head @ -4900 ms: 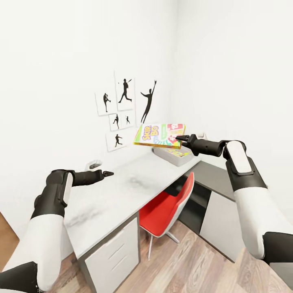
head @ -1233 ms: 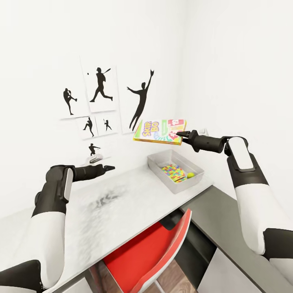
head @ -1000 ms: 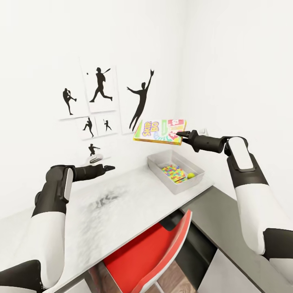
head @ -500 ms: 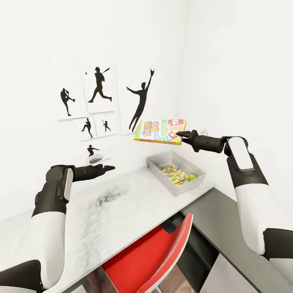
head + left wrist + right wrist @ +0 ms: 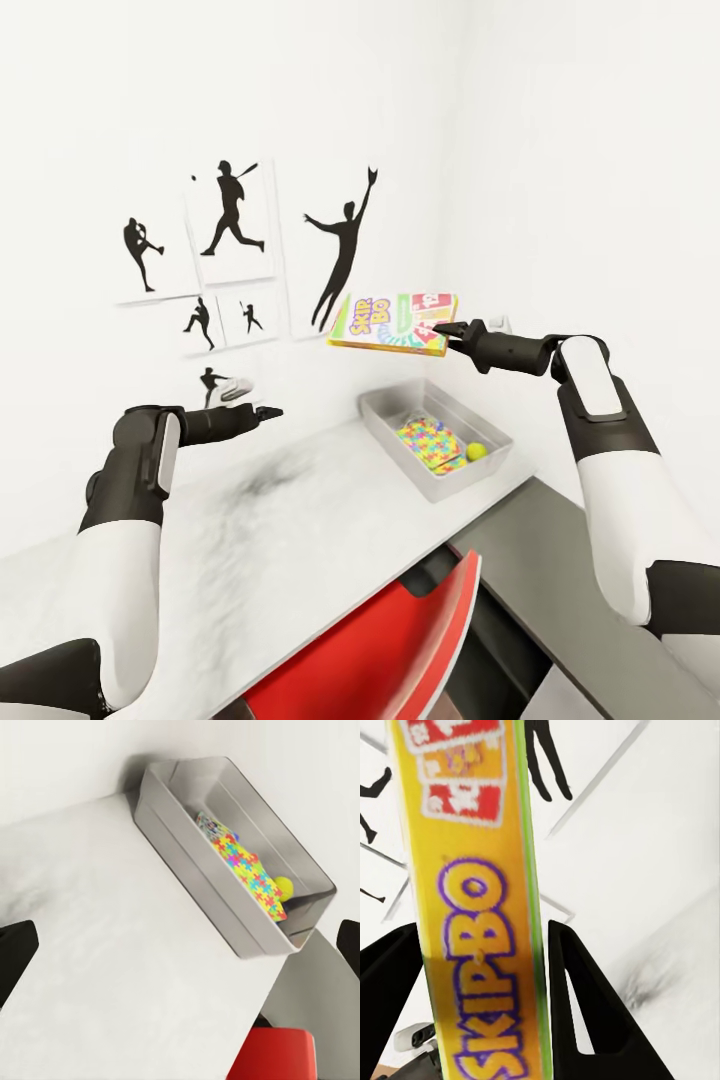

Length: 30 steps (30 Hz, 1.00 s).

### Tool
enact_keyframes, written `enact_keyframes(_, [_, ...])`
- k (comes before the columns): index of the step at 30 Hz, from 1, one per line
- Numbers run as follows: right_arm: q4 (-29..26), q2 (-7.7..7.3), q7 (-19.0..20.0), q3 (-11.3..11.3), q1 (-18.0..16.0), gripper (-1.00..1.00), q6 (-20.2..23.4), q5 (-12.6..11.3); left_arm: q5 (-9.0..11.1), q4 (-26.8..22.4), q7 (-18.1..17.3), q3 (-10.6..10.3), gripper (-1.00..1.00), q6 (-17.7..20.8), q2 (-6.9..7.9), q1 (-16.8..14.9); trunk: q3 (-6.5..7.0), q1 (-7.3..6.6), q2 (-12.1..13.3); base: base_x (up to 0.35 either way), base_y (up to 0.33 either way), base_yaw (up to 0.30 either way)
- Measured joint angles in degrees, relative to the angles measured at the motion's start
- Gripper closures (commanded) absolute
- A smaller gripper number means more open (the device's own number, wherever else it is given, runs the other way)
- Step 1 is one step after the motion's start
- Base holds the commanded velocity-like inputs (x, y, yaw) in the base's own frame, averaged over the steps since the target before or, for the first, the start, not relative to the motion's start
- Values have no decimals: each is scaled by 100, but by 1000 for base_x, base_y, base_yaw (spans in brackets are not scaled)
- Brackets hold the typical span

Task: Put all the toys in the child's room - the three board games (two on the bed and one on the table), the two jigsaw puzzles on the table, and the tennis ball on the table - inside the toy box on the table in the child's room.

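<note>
My right gripper (image 5: 440, 331) is shut on a yellow and green Skip-Bo board game (image 5: 392, 324), held flat in the air higher than the toy box (image 5: 395, 450) and nearer to me. In the right wrist view the box edge (image 5: 472, 907) sits clamped between both black fingers (image 5: 592, 1005). The pale grey toy box stands at the far end of the table (image 5: 300, 530), holding a multicoloured jigsaw puzzle (image 5: 428, 441) and the yellow-green tennis ball (image 5: 477, 451). My left gripper (image 5: 268, 411) hovers open and empty over the table, left of the box. Its wrist view looks down on the toy box (image 5: 195, 862), puzzle (image 5: 244, 866) and ball (image 5: 283, 886).
A red chair (image 5: 380, 660) is tucked under the table's near edge. A darker grey top (image 5: 590, 580) joins the table on the right. White walls close in behind and to the right, with black sports silhouettes (image 5: 340, 250) on the back wall.
The whole view has shifted: the wall pictures slid left and the toy box sits a little lower and nearer, so the camera moved. Both arms keep their pose and the game stays gripped.
</note>
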Motion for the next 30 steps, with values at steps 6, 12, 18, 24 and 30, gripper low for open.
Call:
enact_keyframes(6, [34, 8, -10, 5, 7, 100, -12, 33, 1, -1, -1, 8, -100, 1, 3, 0, 0, 1, 1, 106, -65, 41])
enact_keyframes(12, [780, -93, -307, -28, -33, 100, -35, 148, 1, -1, -5, 7, -100, 3, 0, 0, 0, 2, 1, 7, -3, 4])
enact_keyframes(18, [1598, -183, -801, -83, -67, 100, -641, 119, 8, -1, -6, 7, -100, 9, -5, 0, 0, 2, 1, 0, 0, 0])
enact_keyframes(24, [1796, -193, -1106, -93, -73, 100, -1224, 59, 311, -1, -24, 0, -100, 0, -4, 0, 1, 2, 0, 0, 0, 0])
enact_keyframes(30, [2037, -186, -1367, -88, -246, 100, -1538, 20, 893, -9, -65, -45, -100, -5, 19, -1, 0, 2, 0, 0, 0, 0])
